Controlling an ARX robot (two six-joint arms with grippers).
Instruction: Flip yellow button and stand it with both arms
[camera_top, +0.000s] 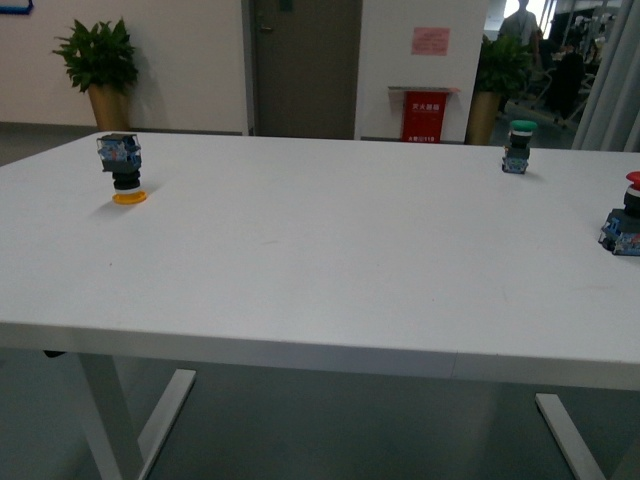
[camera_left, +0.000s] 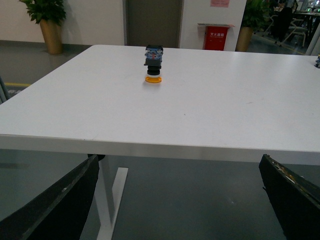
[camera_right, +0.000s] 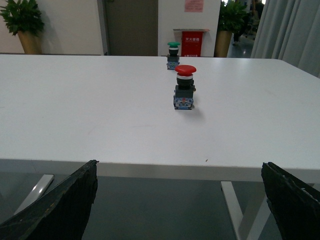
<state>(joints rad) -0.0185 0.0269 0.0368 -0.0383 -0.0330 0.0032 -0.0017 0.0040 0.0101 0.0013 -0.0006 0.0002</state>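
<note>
The yellow button (camera_top: 123, 167) stands upside down at the table's far left, its yellow cap on the surface and its blue-grey base on top. It also shows in the left wrist view (camera_left: 153, 64), far ahead of my left gripper (camera_left: 180, 200). That gripper is open and empty, below and in front of the table's near edge. My right gripper (camera_right: 180, 200) is open and empty too, below the near edge. Neither arm shows in the front view.
A green-capped switch (camera_top: 518, 146) stands upright at the far right of the white table (camera_top: 320, 270), and a red-capped switch (camera_top: 626, 222) stands at the right edge. Both show in the right wrist view, red (camera_right: 184, 87) nearer, green (camera_right: 173, 54) behind.
</note>
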